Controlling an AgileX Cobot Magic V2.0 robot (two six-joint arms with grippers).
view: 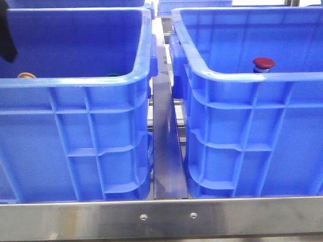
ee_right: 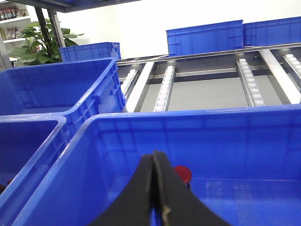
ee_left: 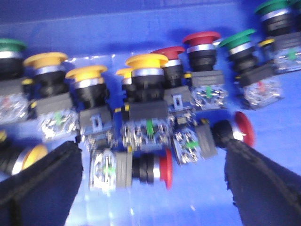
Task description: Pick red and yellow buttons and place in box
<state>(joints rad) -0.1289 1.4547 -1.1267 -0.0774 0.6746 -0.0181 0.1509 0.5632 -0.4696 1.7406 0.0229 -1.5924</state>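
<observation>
Two bright blue ribbed plastic crates side by side in front view, left crate (view: 75,131) and right crate (view: 252,131), split by a grey metal divider rail (view: 169,151), both behind a steel front bar (view: 161,217).

Right crate: one dark red mushroom-head button with silver collar (view: 264,63) upright, just above the near rim at about 1 o'clock from frame centre. Same red cap (ee_right: 182,175) in right wrist view, directly behind the right gripper (ee_right: 154,188); black jaws pressed together, nothing between them.

Left crate: yellow-orange cap (view: 26,75) and green cap (view: 112,75) barely clearing the near rim.

Left wrist view, blurred: cluster of push buttons on the blue crate floor (ee_left: 141,28). Upright yellow button (ee_left: 146,63) at centre, more yellow ones towards 9 o'clock, upright red button (ee_left: 202,40) at 1 o'clock, green buttons (ee_left: 240,40) further towards 2 o'clock. Two red buttons on their sides, one at 6 o'clock (ee_left: 164,168), one at 4 o'clock (ee_left: 244,128). Left gripper (ee_left: 150,188) above the pile, jaws spread wide, empty; black fingers (ee_left: 42,188) at both lower corners.
</observation>
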